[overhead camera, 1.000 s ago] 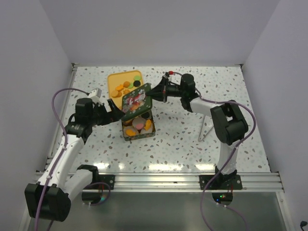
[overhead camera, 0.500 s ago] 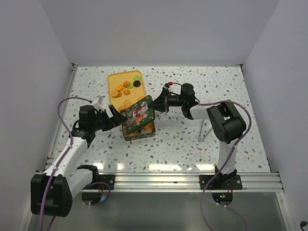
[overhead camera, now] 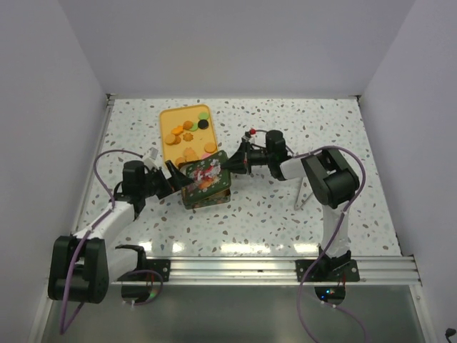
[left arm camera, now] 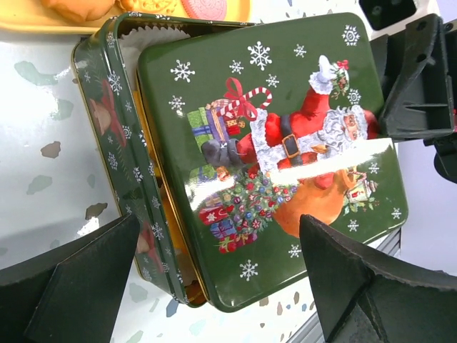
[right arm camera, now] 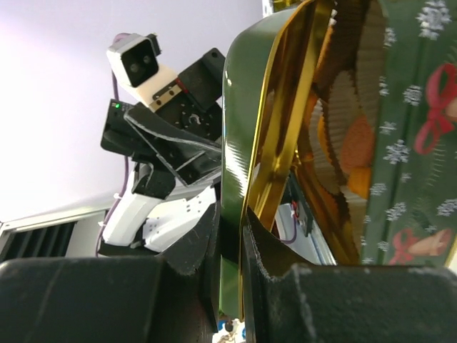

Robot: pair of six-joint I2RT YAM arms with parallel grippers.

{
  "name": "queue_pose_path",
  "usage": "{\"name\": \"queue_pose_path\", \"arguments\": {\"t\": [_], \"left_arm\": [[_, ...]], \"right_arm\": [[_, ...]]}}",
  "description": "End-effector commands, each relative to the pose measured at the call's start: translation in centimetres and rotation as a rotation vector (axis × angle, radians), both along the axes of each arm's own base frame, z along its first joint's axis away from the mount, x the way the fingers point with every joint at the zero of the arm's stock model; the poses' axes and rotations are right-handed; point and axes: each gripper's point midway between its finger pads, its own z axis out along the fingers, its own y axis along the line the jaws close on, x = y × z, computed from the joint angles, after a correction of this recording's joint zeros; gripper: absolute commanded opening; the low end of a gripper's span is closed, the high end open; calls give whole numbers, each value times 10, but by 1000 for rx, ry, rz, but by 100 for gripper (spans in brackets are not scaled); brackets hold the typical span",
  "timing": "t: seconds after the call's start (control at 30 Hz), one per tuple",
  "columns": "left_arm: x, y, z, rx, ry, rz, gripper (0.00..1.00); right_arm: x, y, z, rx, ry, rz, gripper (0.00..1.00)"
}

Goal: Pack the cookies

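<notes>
Mid-frame: right gripper (right arm camera: 232, 229) jaws pinch lid (left arm camera: 285, 143) rim, askew over tin (left arm camera: 107, 121); left gripper (overhead camera: 171, 177) jaws spread. Cookies (overhead camera: 187, 131) lie on tray (overhead camera: 171, 116), upper centre. Risk: skewed lid jams or skids tin.

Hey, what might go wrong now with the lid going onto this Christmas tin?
1. The lid sits skewed over the tin. In the left wrist view, one tin wall and a paper cup are uncovered. Pushing down now might jam the lid or crush the cup.
2. The right fingers pinch the lid's rim, so letting go may shift it.
3. Cookies lie on the yellow tray, and closing now would leave them unpacked.
</notes>
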Motion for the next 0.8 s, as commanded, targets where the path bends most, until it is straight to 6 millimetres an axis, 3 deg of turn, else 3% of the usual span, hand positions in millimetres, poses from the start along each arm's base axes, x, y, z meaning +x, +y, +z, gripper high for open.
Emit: {"name": "queue_pose_path", "arguments": {"t": [0.0, 0.23, 0.37, 0.5, 0.77], "left_arm": [[10, -1, 12, -5, -74, -20, 100], [13, 0, 11, 6, -70, -21, 100], [12, 0, 9, 7, -67, -22, 100], [12, 0, 7, 3, -64, -19, 100], [11, 0, 7, 3, -67, -19, 100]], "right_arm": [[3, -5, -10, -6, -91, -16, 0], [1, -29, -45, -166, -49, 4, 3], [-2, -46, -63, -302, -30, 46, 15], [-3, -53, -67, -350, -21, 66, 31], [-10, -59, -72, -401, -19, 88, 42]]}}
